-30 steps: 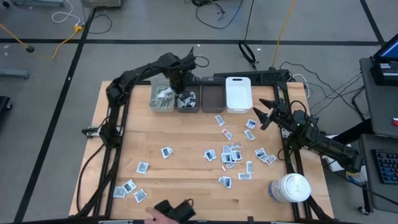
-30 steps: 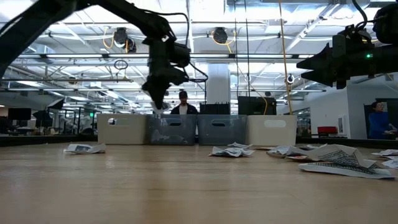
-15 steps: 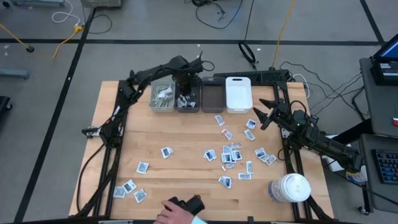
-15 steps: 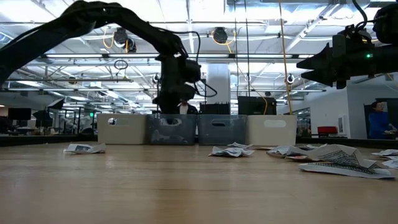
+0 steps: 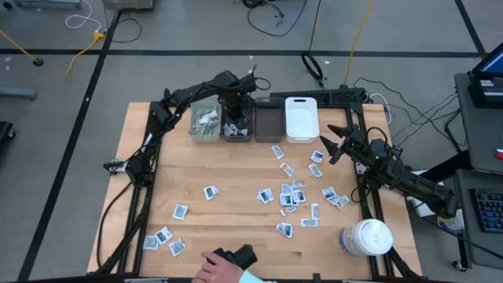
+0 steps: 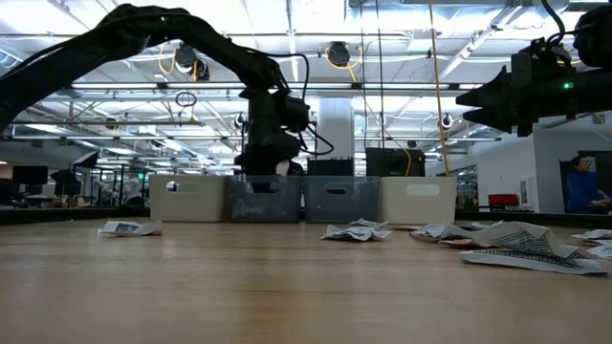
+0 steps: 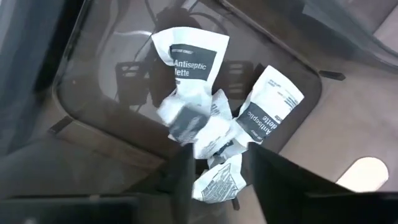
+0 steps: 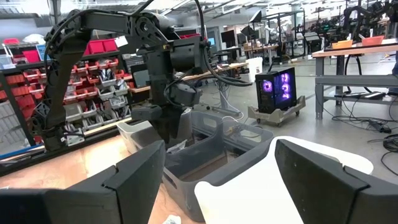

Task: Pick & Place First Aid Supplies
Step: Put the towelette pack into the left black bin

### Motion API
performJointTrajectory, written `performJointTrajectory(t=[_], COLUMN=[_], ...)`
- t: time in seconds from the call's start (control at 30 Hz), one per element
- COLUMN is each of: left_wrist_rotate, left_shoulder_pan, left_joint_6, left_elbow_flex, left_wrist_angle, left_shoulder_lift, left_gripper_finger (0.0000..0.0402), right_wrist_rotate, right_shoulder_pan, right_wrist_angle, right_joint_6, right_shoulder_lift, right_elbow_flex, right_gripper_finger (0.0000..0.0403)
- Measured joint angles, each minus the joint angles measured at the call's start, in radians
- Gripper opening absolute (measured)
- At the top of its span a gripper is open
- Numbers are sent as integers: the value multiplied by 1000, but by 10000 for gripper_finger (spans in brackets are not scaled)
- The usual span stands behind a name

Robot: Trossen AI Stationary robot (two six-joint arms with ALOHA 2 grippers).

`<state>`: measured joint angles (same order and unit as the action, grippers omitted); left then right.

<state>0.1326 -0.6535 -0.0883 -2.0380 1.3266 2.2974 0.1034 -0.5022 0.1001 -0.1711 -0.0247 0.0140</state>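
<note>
The left claw point(image 5: 233, 118) has come down and now hangs low in the dark gray bin point(image 5: 237, 124), the second one in the row. Its two fingers stand a little apart, and a blurry white packet point(image 7: 186, 121) sits just past their tips; I cannot tell if they touch it. Under it, at the bottom of this bin, lie more white packets point(image 7: 272, 102) with dark print.

The next bin toward the left arm's side is pale point(image 5: 206, 124) and has light wrapped strips in it. On the other side come another dark gray bin point(image 5: 269, 123) and then a white bin point(image 5: 301, 119).

The right claw point(image 5: 330, 145) waits in the air near the white bin, with its fingers wide apart and nothing in them.

Many packets point(image 5: 292, 194) lie spread on the wooden table point(image 5: 236, 165). A big white jar point(image 5: 366, 237) stands near the table's front corner, on the right arm's side.
</note>
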Motion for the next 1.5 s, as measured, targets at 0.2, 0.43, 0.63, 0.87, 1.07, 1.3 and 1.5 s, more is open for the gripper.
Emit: performJointTrajectory(t=[0.2, 0.43, 0.63, 0.87, 1.07, 1.3, 1.5], left_wrist_rotate=[0, -2, -2, -2, -5, -9, -9], left_shoulder_pan=[-3, -4, -4, -5, -6, 83, 183], left_joint_6=[-1, 43, 125, 301, 423, 469, 595], left_elbow_flex=[0, 1, 0, 0, 0, 61, 274], left_wrist_angle=[0, 5, 9, 84, 219, 201, 83], left_shoulder_lift=[0, -42, -96, -133, -139, -216, -364], left_gripper_finger=[235, 272, 272, 258, 254, 255, 252], right_wrist_rotate=[0, 0, 0, 0, 0, 0, 0], right_shoulder_pan=[0, 0, 0, 0, 0, 0, 0], right_wrist_angle=[0, 0, 0, 0, 0, 0, 0], right_joint_6=[0, 0, 0, 0, 0, 0, 0], right_shoulder_lift=[0, 0, 0, 0, 0, 0, 0], right_elbow_flex=[0, 0, 0, 0, 0, 0, 0], right_gripper_finger=[297, 297, 297, 297, 297, 297, 297])
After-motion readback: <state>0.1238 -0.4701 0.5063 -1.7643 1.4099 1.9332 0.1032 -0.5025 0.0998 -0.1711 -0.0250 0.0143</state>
